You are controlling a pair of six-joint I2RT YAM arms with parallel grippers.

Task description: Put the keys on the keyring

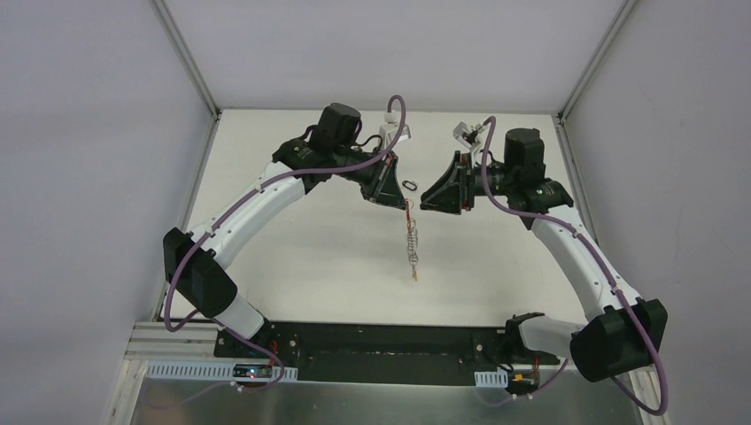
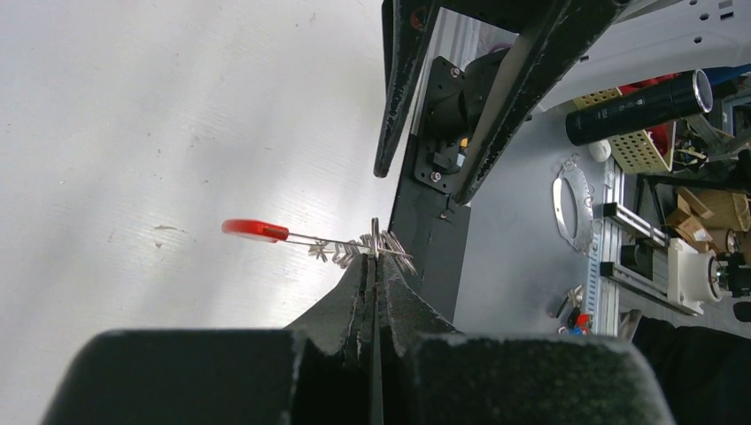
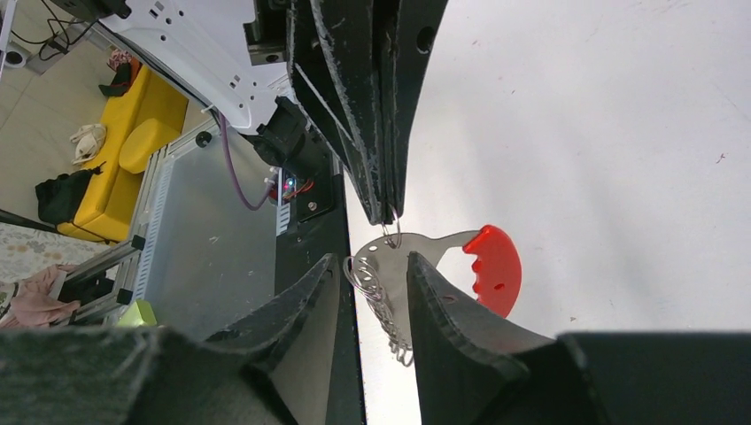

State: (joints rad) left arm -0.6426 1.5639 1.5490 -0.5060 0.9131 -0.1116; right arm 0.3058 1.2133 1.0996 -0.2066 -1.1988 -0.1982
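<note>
My left gripper [image 2: 375, 262] is pressed fully together on the top of the bunch of small silver metal keys and rings [image 1: 412, 243], pinching it at the very tips. From above, the bunch runs in a thin line from those tips toward the near edge of the white desk [image 1: 301, 266], around the desk's middle, and ends in a yellowish piece. Its curved red-and-grey strap [image 3: 492, 266] sticks out sideways beside the pinch point.

My right gripper [image 3: 373, 259] faces the left one with its jaws partly apart. The silver rings and the grey part of the strap lie in the gap between them, close to one finger, and I cannot tell whether either finger touches them.

The tiny black oval keyring [image 1: 410, 185] shows from above between my two grippers, just beyond the top of the bunch toward the far edge. Whether it rests on the desk I cannot tell.
</note>
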